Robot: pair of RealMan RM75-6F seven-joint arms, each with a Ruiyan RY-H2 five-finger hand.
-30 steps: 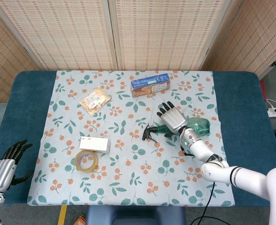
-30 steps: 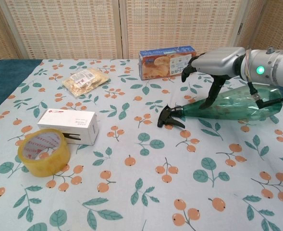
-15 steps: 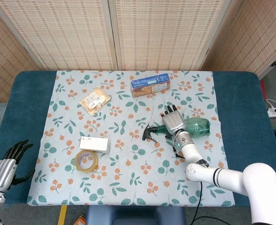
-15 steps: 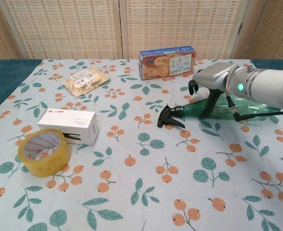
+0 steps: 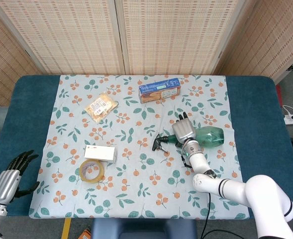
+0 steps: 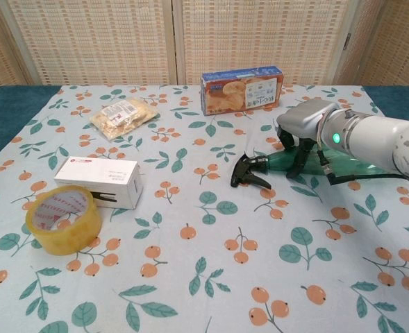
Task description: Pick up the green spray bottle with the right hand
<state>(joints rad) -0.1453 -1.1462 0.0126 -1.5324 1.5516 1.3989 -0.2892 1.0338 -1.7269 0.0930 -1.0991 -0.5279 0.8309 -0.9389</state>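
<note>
The green spray bottle (image 5: 212,137) (image 6: 348,166) lies on its side on the floral cloth, right of centre, with its black trigger head (image 6: 248,171) pointing left. My right hand (image 5: 183,131) (image 6: 303,125) lies on top of the bottle's neck. Its fingers curl down on both sides of the neck and grip it, hiding that part. The bottle still rests on the table. My left hand (image 5: 9,178) hangs by the table's near left corner with its fingers spread and nothing in it; the chest view does not show it.
A blue and orange biscuit box (image 5: 159,90) (image 6: 242,89) stands just behind the bottle. Further left are a snack bag (image 5: 100,106) (image 6: 123,114), a white carton (image 5: 100,153) (image 6: 98,180) and a yellow tape roll (image 5: 91,171) (image 6: 62,218).
My right hand has come down from above the bottle onto its neck, and its fingers have curled round it. The trigger head has turned slightly. The left hand has barely moved.
</note>
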